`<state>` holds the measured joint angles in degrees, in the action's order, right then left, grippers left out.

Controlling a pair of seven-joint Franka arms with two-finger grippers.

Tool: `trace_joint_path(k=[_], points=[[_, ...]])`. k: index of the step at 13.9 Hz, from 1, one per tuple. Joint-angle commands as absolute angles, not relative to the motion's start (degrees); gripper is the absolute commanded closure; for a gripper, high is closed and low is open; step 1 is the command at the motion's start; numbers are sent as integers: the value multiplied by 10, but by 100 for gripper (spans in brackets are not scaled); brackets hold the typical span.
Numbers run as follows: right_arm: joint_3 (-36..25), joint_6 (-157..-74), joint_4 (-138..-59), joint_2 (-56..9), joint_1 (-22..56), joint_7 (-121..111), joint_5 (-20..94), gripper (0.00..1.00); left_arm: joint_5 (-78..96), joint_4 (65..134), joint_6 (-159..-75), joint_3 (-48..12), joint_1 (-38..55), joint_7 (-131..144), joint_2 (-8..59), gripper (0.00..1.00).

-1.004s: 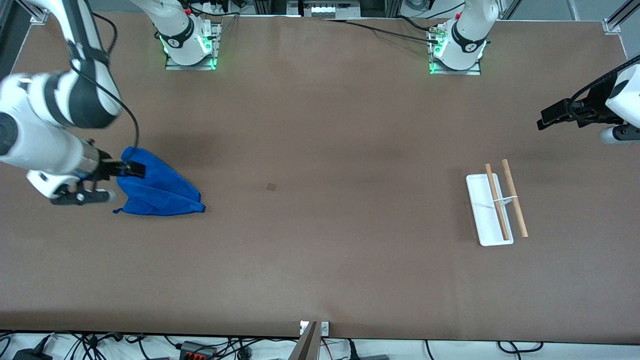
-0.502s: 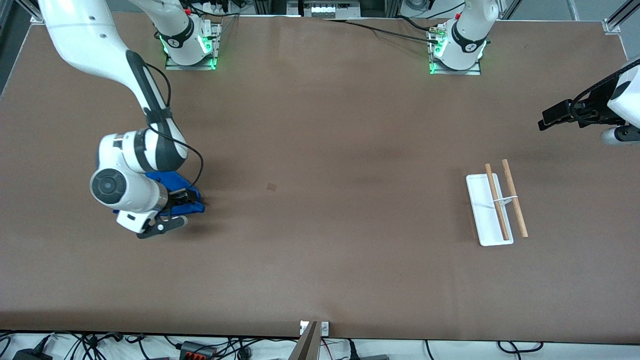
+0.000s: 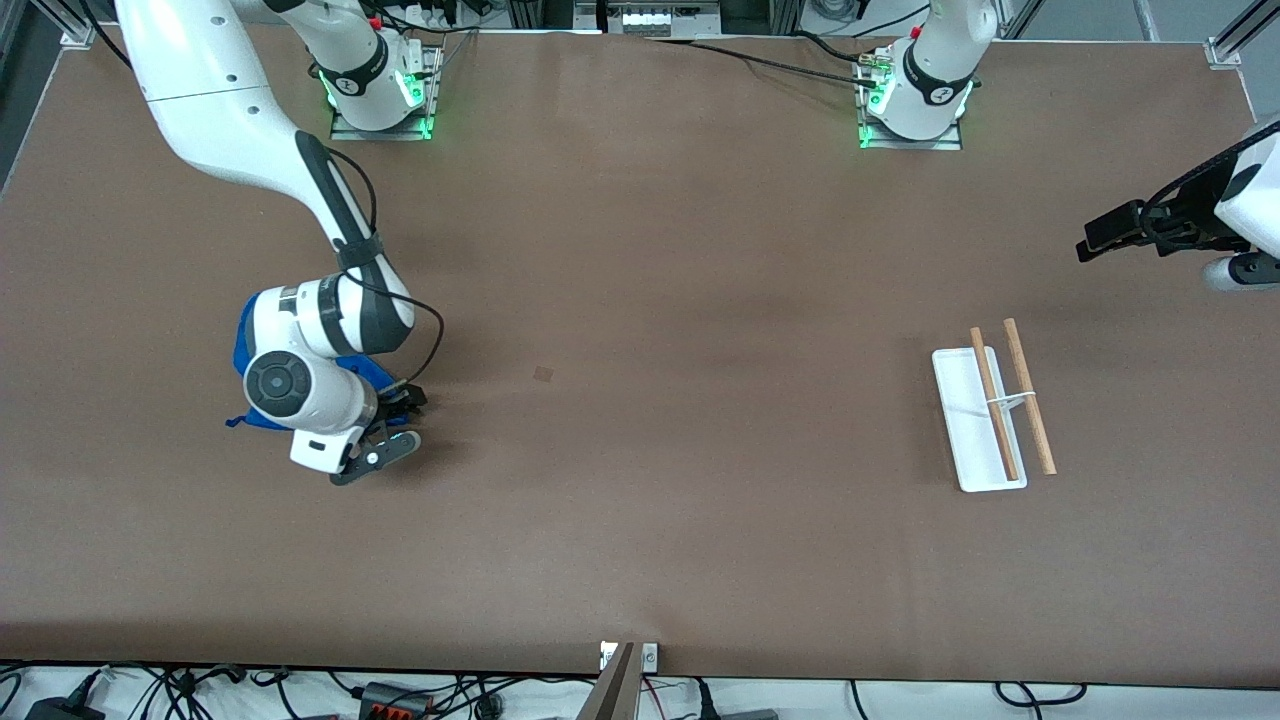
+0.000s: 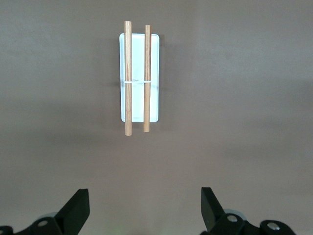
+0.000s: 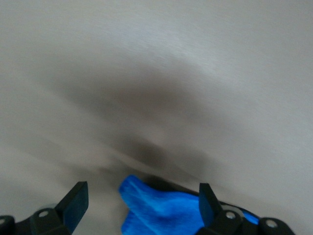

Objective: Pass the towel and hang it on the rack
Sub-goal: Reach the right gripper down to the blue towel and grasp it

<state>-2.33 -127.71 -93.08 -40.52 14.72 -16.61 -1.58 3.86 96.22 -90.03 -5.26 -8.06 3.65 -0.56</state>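
- The right gripper [image 3: 408, 398] hung low over the brown table [image 3: 640, 500] toward the right arm's end, at the corner of the blue towel [image 3: 243, 345]; in the right wrist view its fingers [image 5: 74, 199] stood wide apart, released, with a blue fold of the towel [image 5: 161, 208] between them and nothing clamped.
- The towel lay on the table, mostly covered by the right arm's wrist in the front view; only its edges showed around that wrist.
- The left gripper [image 3: 1095, 232] waited in the air over the table edge at the left arm's end; its fingers [image 4: 76, 211] were spread, released and empty in the left wrist view.
- The rack [image 3: 990, 405] stood on the table toward the left arm's end, well apart from the towel; its white base [image 4: 153, 73] carried two parallel light-wood bars [image 4: 128, 78] on a thin white support.
- No brand, label or writing could be read on the towel, the rack or the grippers.
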Motion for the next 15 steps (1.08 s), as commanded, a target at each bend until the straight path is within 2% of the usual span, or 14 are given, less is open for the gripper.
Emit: trace_joint_path(k=[1,4,9,14,15], points=[[-26,-1286,-925,-416,151,-186,-25,0,53,946,-891,-53,-85,23,1,0],[-26,-1295,-925,-423,151,-215,-25,1,53,946,-890,-53,-85,23,1,0],[-26,-1280,-930,-423,152,-214,-25,38,53,946,-890,-53,-85,23,1,0],[-28,-1247,-928,-419,152,-213,-25,44,53,946,-890,-53,-85,23,1,0],[-29,-1247,-929,-419,152,-213,-25,50,53,946,-890,-53,-85,23,1,0]])
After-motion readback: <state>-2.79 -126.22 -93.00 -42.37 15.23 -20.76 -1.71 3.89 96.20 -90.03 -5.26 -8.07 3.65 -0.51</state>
